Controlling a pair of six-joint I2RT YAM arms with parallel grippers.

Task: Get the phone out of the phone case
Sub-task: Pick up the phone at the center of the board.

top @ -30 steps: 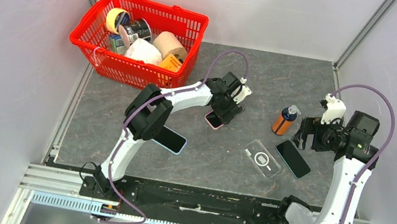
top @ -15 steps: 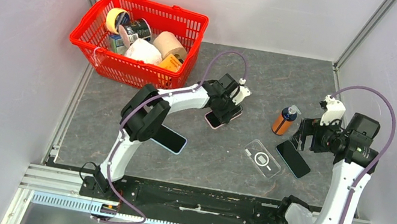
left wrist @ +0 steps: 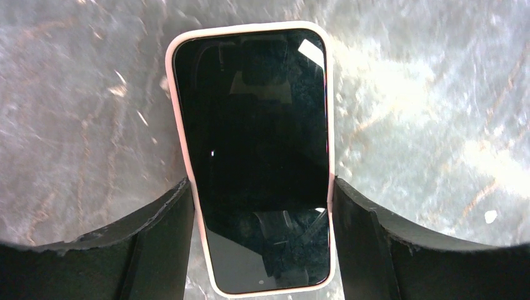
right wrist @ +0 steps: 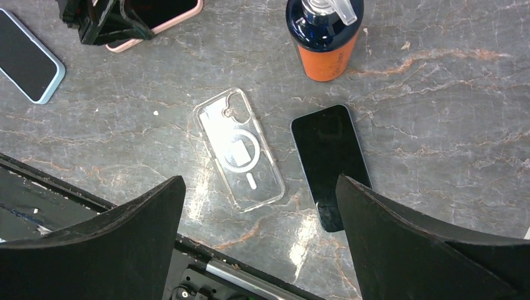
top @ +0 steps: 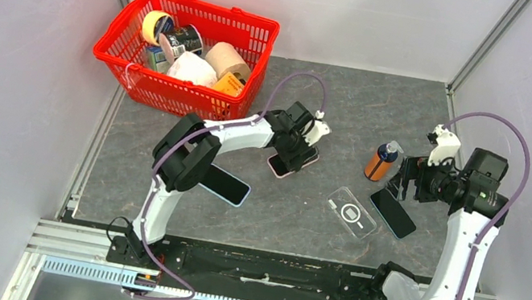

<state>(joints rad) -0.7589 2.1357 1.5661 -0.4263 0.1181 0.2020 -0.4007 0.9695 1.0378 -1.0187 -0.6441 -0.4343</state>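
Marbled tabletop (left wrist: pixel 425 125) is bearing the pink-cased phone (left wrist: pixel 256 112), running lengthwise up the frame, with the left gripper (left wrist: pixel 260 186) clamping its long edges.

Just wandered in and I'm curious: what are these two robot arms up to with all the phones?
The left gripper is closed on the sides of a phone in a pink case lying screen-up on the table, the phone not yet out. The right gripper hovers open above an empty clear case and a bare black phone beside it. A third phone in a light blue case lies untouched.
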